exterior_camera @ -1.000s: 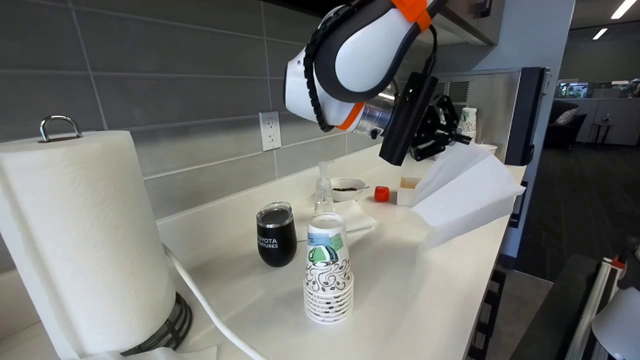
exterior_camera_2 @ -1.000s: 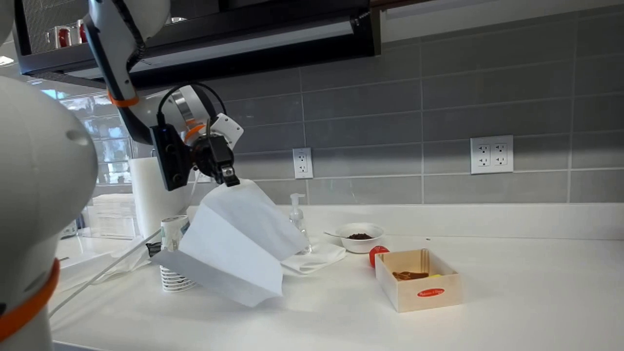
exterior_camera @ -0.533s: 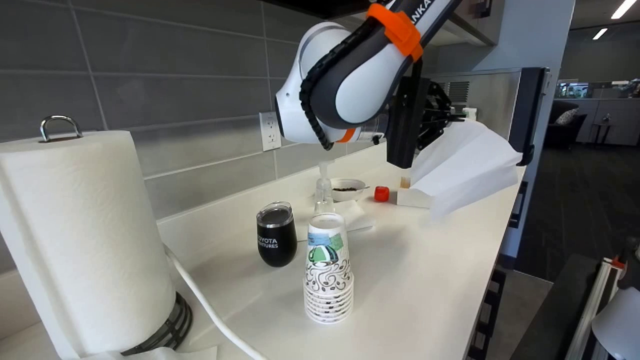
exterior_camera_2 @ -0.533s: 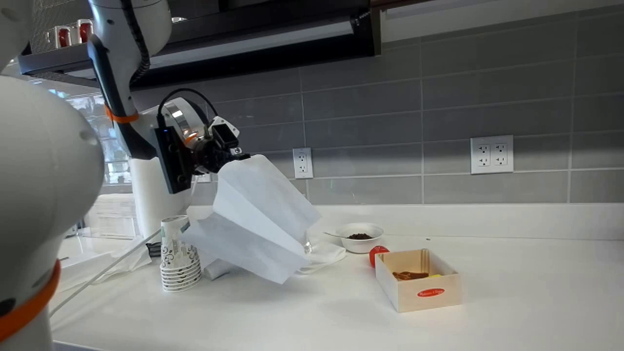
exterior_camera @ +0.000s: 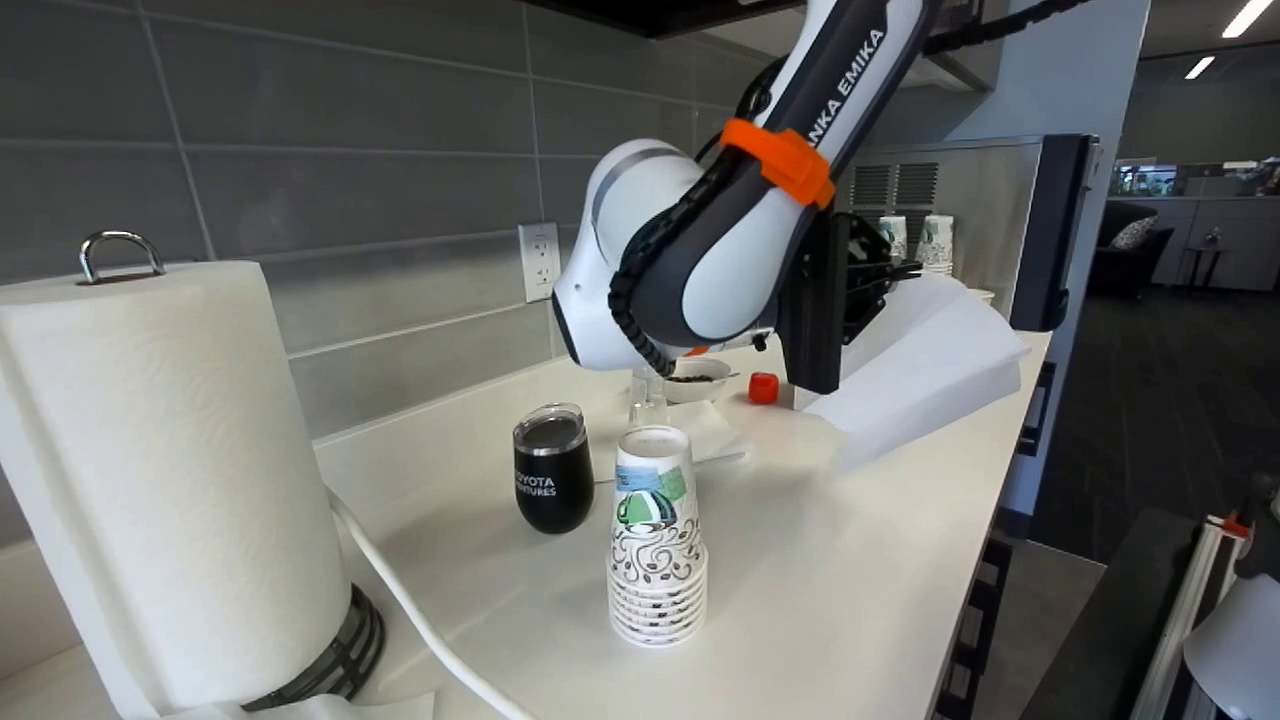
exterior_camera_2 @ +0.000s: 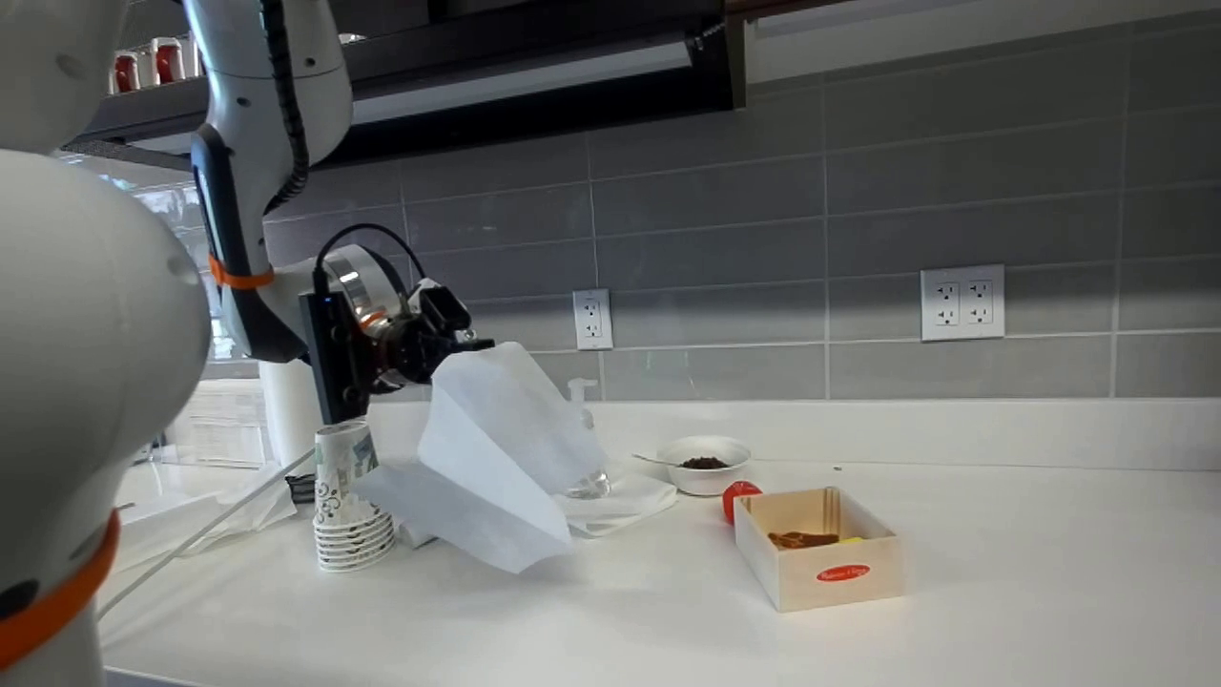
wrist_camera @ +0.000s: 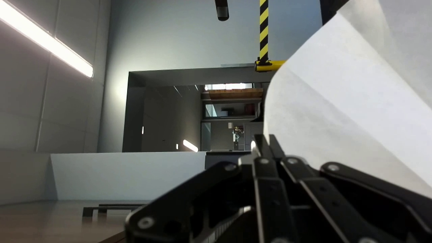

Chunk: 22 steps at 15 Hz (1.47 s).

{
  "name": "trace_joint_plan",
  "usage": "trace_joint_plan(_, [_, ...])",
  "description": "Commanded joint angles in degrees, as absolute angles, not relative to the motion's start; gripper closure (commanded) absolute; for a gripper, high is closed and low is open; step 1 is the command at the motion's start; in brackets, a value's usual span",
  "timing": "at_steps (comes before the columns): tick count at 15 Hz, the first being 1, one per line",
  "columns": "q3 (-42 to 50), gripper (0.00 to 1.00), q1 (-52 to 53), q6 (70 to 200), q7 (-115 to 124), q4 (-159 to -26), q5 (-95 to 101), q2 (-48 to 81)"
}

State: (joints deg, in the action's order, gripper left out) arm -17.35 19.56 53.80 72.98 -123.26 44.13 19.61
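Paper (exterior_camera_2: 496, 453), white and creased, hangs from the gripper (wrist_camera: 268, 139), whose two fingertips (wrist_camera: 277, 148) are pressed together with an edge of the paper pinched between them. It droops in broad folds above the white counter (exterior_camera_2: 1011, 582); whether its lowest corner touches the surface is hard to tell. In the wrist view the paper fans out to the right of the fingertips and runs out of sight. The robot arm (exterior_camera: 740, 250), banded in orange, slopes down to the gripper in both exterior views.

A soap bottle (exterior_camera_2: 589, 487) shows partly behind the paper in an exterior view, with a white cloth (exterior_camera_2: 630, 501) near its base. Farther along stands a white bowl (exterior_camera_2: 711, 485) with dark contents (exterior_camera_2: 704, 463) and a thin handle (exterior_camera_2: 652, 460) over its rim. Next to the bowl sits a red object (exterior_camera_2: 738, 492), its edge hidden by an open wooden box (exterior_camera_2: 792, 577) that contains brown and yellow things (exterior_camera_2: 801, 540).

A stack of paper cups (exterior_camera: 655, 540) stands upside down. In an exterior view a black tumbler (exterior_camera: 553, 480) with a clear lid is near the cups, and a white cord (exterior_camera: 428, 630) lies between them and an upright roll of paper towels (exterior_camera: 170, 480).
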Motion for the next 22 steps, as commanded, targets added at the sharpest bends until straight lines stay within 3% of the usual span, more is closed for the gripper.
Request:
trace_joint_plan(1, [-16.90, 1.00, 20.81, 53.56, 72.35, -122.52, 45.02, 23.51])
trace_joint_plan(22, [-16.91, 1.00, 21.11, 53.37, 54.41, -122.48, 57.65, 24.51])
